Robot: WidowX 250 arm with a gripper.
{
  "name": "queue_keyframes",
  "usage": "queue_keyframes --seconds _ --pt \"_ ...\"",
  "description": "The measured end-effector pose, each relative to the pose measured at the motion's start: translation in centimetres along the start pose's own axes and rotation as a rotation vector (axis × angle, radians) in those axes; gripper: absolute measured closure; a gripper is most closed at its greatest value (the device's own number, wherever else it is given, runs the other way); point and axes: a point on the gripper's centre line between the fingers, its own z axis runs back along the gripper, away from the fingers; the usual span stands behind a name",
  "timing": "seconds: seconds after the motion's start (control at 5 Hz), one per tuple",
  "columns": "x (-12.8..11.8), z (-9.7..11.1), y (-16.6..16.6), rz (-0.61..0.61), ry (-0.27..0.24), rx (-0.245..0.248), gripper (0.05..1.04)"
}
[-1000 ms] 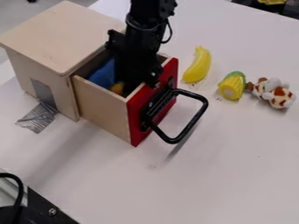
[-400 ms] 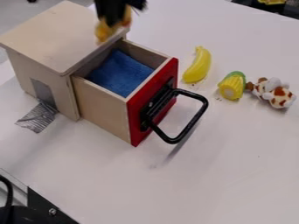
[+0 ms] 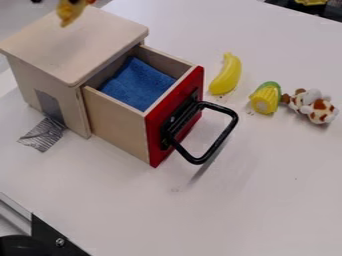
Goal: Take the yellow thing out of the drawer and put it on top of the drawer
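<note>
Yellow toy point(image 3: 69, 13) out of drawer point(image 3: 119, 125), seemingly above cabinet's point(image 3: 80, 45) far corner; placement apparently left to finish; jaws' state indeterminable.

You have the yellow thing point(image 3: 69, 14), partly orange, up by the wooden box's point(image 3: 80, 45) far edge; your red-fronted drawer point(image 3: 155, 135) stands open.

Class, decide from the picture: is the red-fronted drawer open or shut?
Open: the drawer juts out from the wooden box, and the blue cloth shows inside it.

drawer point(image 3: 119, 125), banana point(image 3: 226, 75), corn point(image 3: 266, 99), plush point(image 3: 312, 105) (seemingly), one each
</note>
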Motion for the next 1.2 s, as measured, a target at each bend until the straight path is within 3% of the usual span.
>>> queue_keyframes --seconds 0.2,0.4,0.8,1.0,1.2 --pt "-0.1 -1.5 0.8 -0.014 0.047 0.020 0.987" --pt "0.1 -2.1 0.8 -0.040 0.054 0.019 0.802" --pt "0.6 -1.3 0.1 -0.022 0.045 0.014 0.212" --pt "0.2 1.2 -0.9 -0.008 0.000 -0.012 0.070" --pt "0.2 2.1 -1.6 0.009 -0.025 -0.044 0.079"
